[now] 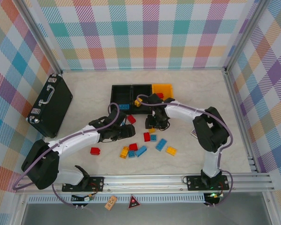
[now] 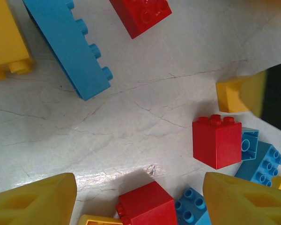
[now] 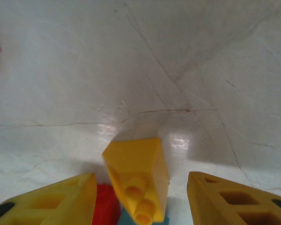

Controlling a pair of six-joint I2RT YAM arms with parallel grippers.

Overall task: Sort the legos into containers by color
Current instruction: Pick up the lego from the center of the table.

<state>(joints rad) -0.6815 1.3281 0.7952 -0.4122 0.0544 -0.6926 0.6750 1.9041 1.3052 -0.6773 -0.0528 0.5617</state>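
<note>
Legos in red, blue and yellow lie scattered mid-table, among them a red brick and a blue brick. Three containers stand in a row behind them: two black bins and a yellow-orange bin. My left gripper is open low over the table, with a red brick and a blue brick below its fingers. My right gripper is open around a tilted yellow brick, with a gap on each side.
A black briefcase lies at the left. An upright red brick, a long blue brick and a yellow one lie ahead of my left gripper. The two grippers are close together. Plaid walls enclose the table.
</note>
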